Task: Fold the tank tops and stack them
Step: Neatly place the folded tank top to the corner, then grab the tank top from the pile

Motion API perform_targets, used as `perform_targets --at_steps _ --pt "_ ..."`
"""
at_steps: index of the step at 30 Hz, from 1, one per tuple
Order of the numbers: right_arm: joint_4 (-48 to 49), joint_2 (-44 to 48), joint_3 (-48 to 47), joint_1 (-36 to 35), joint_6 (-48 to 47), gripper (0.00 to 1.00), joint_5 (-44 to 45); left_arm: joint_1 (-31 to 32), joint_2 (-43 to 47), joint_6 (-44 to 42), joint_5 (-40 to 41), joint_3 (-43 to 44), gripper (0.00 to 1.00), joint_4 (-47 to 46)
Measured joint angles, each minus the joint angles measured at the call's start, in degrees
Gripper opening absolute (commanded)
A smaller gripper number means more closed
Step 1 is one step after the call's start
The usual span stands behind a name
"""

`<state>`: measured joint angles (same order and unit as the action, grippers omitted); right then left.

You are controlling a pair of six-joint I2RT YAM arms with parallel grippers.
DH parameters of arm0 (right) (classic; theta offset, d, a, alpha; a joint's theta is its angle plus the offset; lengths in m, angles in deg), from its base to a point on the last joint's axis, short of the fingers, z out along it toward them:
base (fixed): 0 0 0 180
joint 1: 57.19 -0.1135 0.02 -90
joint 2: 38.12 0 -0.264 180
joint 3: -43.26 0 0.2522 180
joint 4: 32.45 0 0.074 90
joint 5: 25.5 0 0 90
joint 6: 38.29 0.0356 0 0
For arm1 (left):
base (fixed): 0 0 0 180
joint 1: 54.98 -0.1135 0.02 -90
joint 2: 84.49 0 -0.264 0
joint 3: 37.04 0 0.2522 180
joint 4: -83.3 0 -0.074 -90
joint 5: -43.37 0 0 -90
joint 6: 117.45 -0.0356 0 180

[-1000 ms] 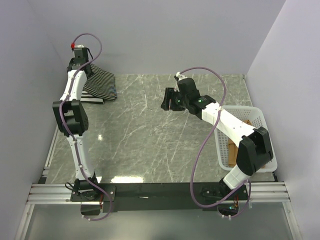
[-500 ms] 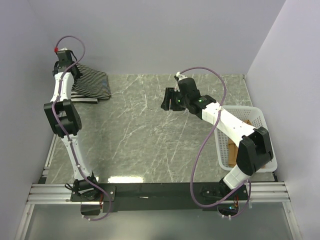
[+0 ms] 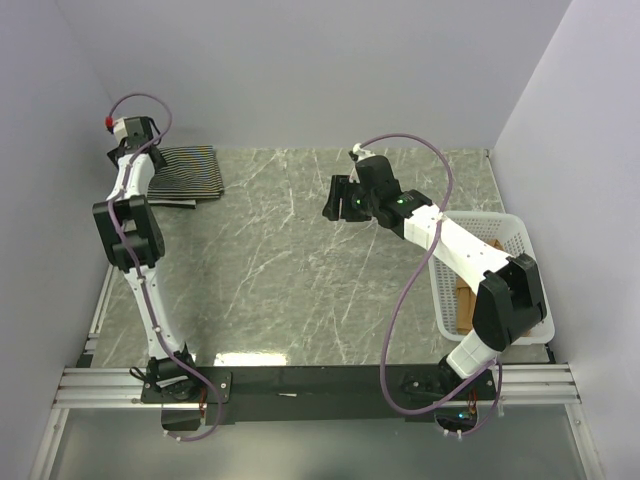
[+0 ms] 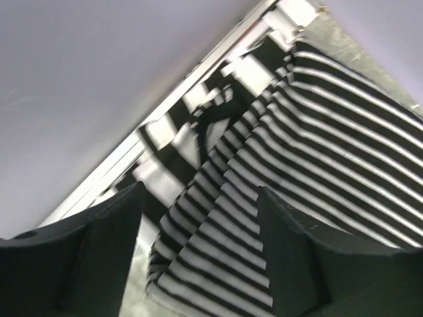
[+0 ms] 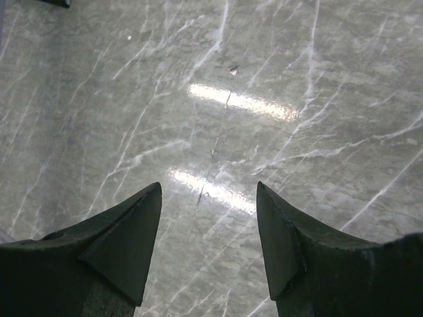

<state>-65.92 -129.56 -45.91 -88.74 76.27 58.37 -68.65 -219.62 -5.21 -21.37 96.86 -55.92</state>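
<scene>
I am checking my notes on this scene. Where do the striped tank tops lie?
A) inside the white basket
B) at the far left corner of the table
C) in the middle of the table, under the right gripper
B: the striped tank tops lie at the far left corner of the table, directly below the open left gripper.

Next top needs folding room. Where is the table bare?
Bare: the table, middle and near strip, between the striped tops at far left and the basket on the right; the right gripper hovers above it. Crowded: the far-left corner, under the left gripper.
</scene>
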Motion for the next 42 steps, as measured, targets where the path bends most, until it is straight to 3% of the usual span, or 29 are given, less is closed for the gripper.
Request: perform_targets --at_steps 4,8,14,18,23,28,32,39,42 --pt "-0.3 0.0 0.0 0.0 0.1 0.69 2.7 0.1 6.7 2.7 0.8 -7.5 0.89 -0.9" --pt "-1.6 1.9 1.7 0.9 1.5 0.70 6.8 1.2 19.1 5.8 -0.5 -17.4 0.91 -2.8" --pt "-6.3 11.5 6.3 7.8 5.9 0.70 13.0 6.7 39.7 10.6 -6.3 -30.9 0.92 -7.1" --pt "-10.6 18.1 8.3 12.2 9.6 0.81 21.3 15.2 51.5 12.1 -10.1 -40.4 0.96 -9.4" --pt "-15.4 26.7 16.0 17.9 15.1 0.92 29.9 31.6 62.1 12.3 -15.2 -49.0 0.98 -10.0" --pt "-17.4 27.1 21.3 28.0 18.9 0.96 33.7 44.1 65.6 12.2 -18.1 -52.1 0.98 -9.6" --pt "-17.1 21.2 22.6 37.8 21.6 0.96 34.2 51.8 65.4 11.6 -19.1 -53.2 0.98 -8.8" --pt "-14.1 7.9 22.8 45.9 26.0 0.95 33.9 55.3 62.9 11.2 -20.0 -53.5 0.96 -8.1" --pt "-12.6 3.0 22.8 46.9 26.8 0.88 33.3 55.9 62.2 10.8 -20.1 -53.5 0.95 -7.6"
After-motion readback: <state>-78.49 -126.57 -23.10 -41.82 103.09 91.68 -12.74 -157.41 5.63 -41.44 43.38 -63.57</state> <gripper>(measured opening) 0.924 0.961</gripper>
